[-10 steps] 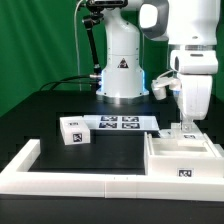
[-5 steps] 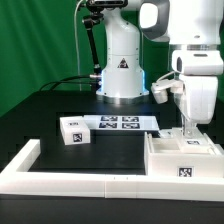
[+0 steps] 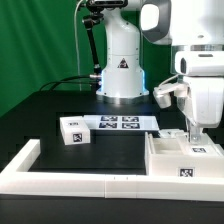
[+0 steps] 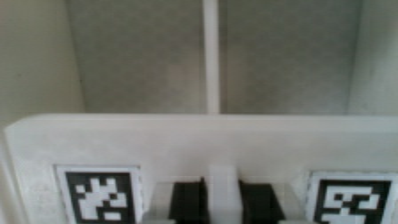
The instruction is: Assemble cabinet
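My gripper (image 3: 194, 133) is low over the cabinet (image 3: 178, 160), its top right under the tips: no room down. Open table (image 3: 120, 147) btwn the small block (image 3: 73, 130) & cabinet = wide lane. Marker board (image 3: 120, 123) lies flat, passable above. Low white wall (image 3: 70, 178) bars the front edge. Arm base (image 3: 122, 70) blocks the back.

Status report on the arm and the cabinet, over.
Gripper low at the cabinet, grip unclear. Cabinet on the exterior view's right, by the low wall. Small block lies apart, nothing blocking.
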`<state>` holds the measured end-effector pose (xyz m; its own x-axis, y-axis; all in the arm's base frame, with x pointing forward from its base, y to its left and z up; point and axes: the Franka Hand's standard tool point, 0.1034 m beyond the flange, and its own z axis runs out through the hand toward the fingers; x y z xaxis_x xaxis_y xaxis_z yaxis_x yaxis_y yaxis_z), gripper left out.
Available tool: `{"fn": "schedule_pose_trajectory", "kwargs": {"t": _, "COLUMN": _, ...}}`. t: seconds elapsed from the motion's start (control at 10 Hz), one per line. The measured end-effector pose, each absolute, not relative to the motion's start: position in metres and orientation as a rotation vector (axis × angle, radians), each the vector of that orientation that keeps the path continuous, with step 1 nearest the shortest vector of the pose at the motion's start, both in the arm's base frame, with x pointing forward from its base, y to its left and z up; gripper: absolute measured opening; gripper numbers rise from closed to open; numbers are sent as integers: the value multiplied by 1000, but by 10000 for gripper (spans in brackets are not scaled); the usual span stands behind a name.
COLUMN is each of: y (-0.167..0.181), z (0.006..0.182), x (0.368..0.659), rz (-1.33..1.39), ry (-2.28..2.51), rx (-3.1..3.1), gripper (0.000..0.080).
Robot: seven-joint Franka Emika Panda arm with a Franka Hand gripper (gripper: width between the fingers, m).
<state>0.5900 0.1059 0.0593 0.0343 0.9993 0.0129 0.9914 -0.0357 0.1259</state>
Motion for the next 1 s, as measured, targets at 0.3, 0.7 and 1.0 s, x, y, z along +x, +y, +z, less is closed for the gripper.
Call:
{"fn": "schedule_pose_trajectory", "kwargs": {"t": 0.3, "y": 105, "z": 58, "x": 592, "rz": 109, "ry": 2144, "rx": 2191, "gripper": 77}}
{"fn": "schedule_pose_trajectory", "kwargs": {"t": 0.7, "y": 105, "z": 58, "x": 591, "rz": 66, "ry": 2188, "rx": 2160, "gripper": 155}}
{"fn": "schedule_pose_trajectory", "kwargs": {"t": 1.0, "y": 108, "z": 65, "x": 587, "rz": 68, "ry": 2204, "rx": 2137, "gripper": 345}}
